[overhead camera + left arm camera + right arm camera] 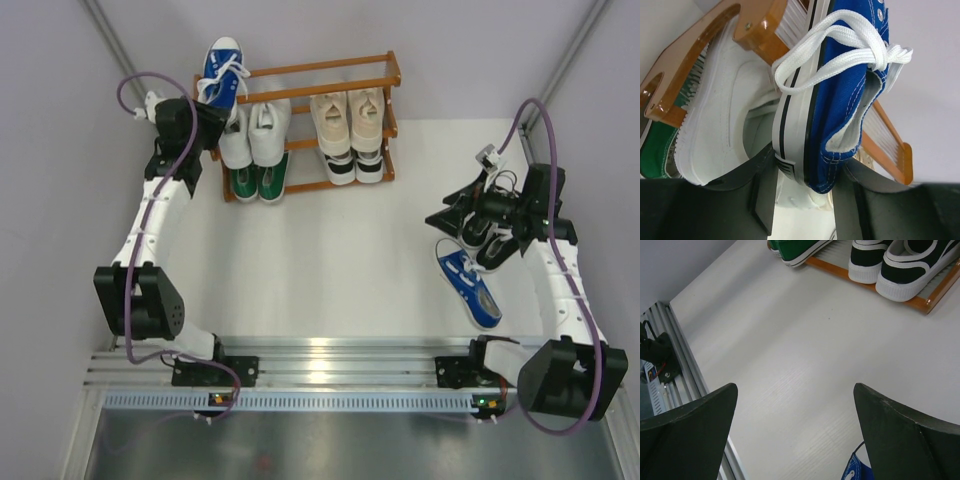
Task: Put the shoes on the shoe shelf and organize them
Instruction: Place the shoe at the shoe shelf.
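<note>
The orange-brown shoe shelf [385, 75] stands at the back of the table. On it are a white pair [255, 130], a green pair [258, 182], a beige pair [348, 115] and a black-and-white pair [353, 165]. My left gripper [213, 108] is shut on the heel of a blue canvas shoe [222, 68] at the shelf's top left corner. In the left wrist view that blue shoe [840, 100] hangs on its side between my fingers [757, 192]. My right gripper [452, 215] is open and holds nothing. Another blue shoe [470, 285] lies on the table below it, and black shoes [492, 245] are partly hidden under the arm.
The right wrist view looks over bare white table [805, 350] toward the shelf's bottom rail [840, 271]. A metal rail [320, 355] carrying both arm bases runs along the near edge. Grey walls close in on both sides.
</note>
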{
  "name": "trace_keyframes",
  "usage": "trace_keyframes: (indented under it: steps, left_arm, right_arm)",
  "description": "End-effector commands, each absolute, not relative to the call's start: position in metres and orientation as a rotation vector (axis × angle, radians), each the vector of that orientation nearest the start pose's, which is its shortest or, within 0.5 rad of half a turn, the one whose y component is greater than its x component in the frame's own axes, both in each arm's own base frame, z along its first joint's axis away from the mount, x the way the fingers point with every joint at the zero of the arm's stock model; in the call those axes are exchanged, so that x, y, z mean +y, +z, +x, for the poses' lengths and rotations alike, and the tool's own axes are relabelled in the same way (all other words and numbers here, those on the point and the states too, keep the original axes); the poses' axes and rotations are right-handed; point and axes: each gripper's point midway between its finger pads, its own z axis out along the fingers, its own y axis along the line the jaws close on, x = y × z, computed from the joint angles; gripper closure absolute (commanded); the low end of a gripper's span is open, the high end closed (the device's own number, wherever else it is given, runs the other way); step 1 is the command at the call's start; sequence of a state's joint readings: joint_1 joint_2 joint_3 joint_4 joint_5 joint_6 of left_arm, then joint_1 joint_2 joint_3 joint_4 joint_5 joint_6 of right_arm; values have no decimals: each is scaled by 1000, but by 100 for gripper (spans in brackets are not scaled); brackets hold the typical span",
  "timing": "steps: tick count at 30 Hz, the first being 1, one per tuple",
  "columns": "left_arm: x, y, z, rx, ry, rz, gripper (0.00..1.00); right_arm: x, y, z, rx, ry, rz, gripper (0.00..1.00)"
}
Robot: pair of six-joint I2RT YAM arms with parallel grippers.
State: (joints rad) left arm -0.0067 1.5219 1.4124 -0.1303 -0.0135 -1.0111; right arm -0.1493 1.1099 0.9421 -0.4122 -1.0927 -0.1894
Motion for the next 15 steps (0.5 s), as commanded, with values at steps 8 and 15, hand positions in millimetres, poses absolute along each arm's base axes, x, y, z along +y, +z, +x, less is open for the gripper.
trace_keyframes:
  steps: [8, 15]
  left_arm:
    - [-12, 386, 519, 1424, -767, -988, 100]
    - [-20, 382, 526, 1463, -800, -969, 72]
  right_arm:
    - [109, 260, 285, 1753, 905, -672, 0]
    - [108, 262, 283, 1746, 904, -674, 0]
